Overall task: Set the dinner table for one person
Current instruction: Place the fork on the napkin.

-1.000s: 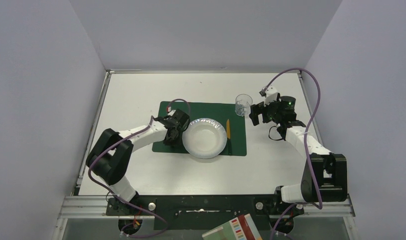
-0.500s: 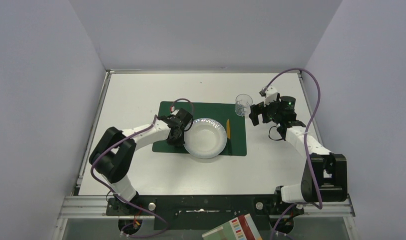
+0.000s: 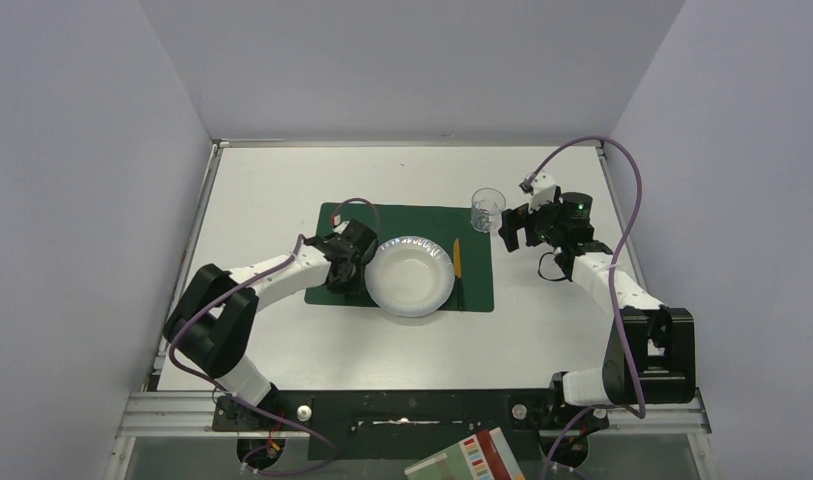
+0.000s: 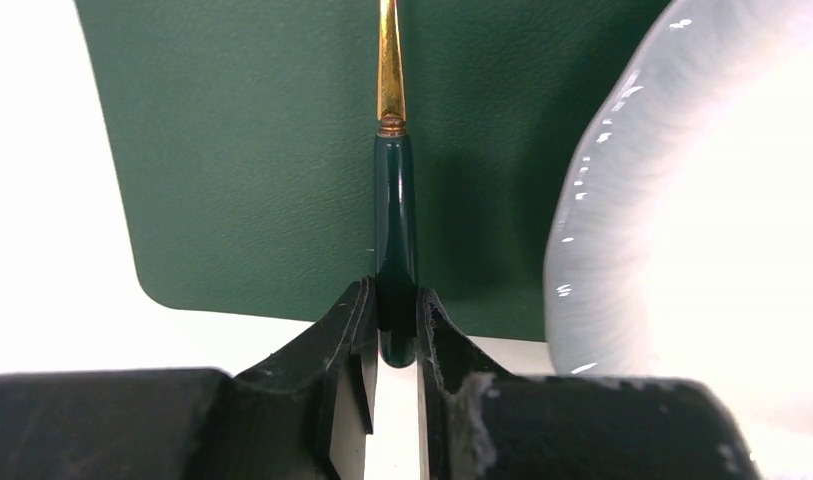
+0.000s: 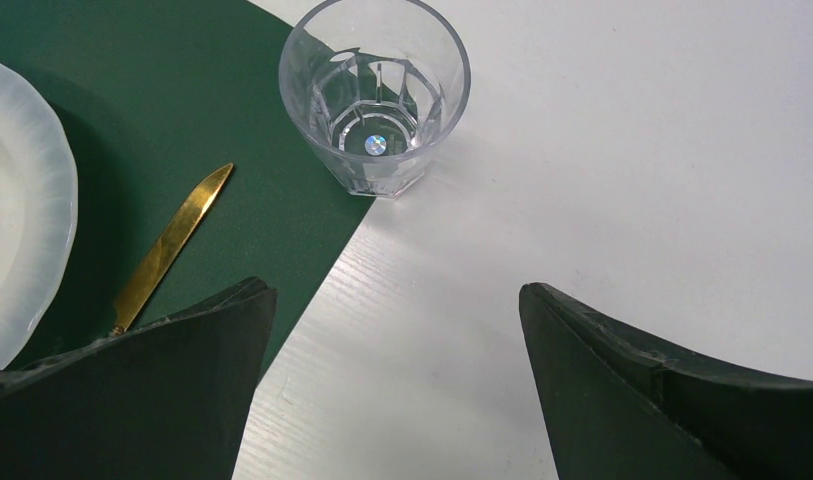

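Dinner table (image 3: pixel 282 180) white, placemat (image 3: pixel 422 222) green, walls (image 3: pixel 412 60) lilac

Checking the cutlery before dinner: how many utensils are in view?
2. One gold knife lies on the placemat right of the plate; one green-handled utensil is held by the left pincer at the placemat's left side. More could hide under the arms.

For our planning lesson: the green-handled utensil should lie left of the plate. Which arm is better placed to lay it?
Left arm: its jaws are shut on the green-handled utensil, over the placemat beside the plate. The right arm has its jaws open by the glass.
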